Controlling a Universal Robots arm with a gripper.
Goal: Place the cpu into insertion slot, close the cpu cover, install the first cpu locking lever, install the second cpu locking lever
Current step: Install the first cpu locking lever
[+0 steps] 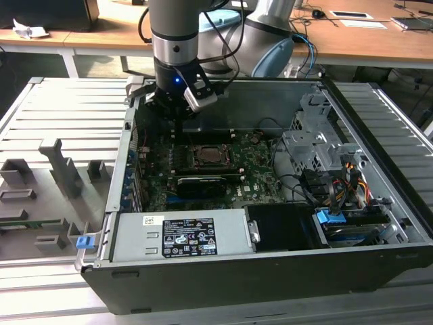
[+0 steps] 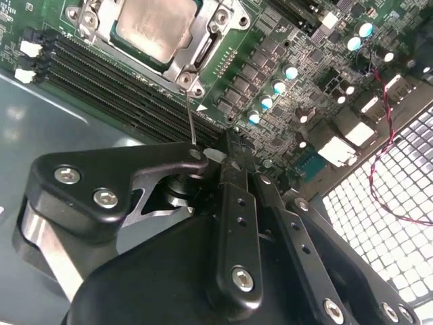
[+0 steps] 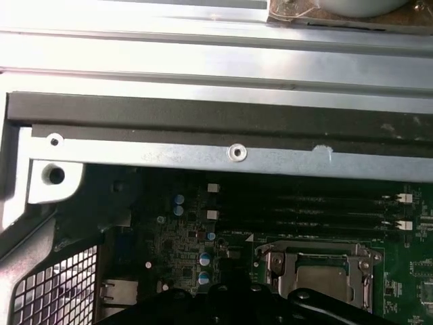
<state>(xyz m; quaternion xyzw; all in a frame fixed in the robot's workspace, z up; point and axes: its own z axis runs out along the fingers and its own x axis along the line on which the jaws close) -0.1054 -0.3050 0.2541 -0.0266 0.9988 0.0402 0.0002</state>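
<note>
An open desktop computer case [image 1: 270, 95] lies on its side on a ribbed grey surface [image 1: 61, 115], seen from the exterior view with its green motherboard facing up. A robot arm reaches down into the case, and its black hand [image 1: 177, 115] hangs low over the board near the far wall, just beside the insertion slot [image 1: 206, 157] on the side towards the exterior view's left. In the second wrist view the cpu [image 2: 155, 24], a flat square chip with a dull silver-beige face, sits in the slot, and the cpu cover [image 2: 203, 47], a silver metal frame, lies around it. A thin wire locking lever [image 2: 191, 115] runs from a corner of the frame towards the hand [image 2: 232, 139]. The hand's fingers [image 2: 233, 203] are drawn together with no gap visible at their tips; the lever's free end passes just beside them, and whether it is pinched cannot be told. Long black memory slots [image 2: 122, 74] run alongside the socket. In the exterior view a long black expansion card [image 1: 199, 184] lies on the near side of the socket, and a grey power supply [image 1: 179, 237] with a white label sits along the case's near edge.
</note>
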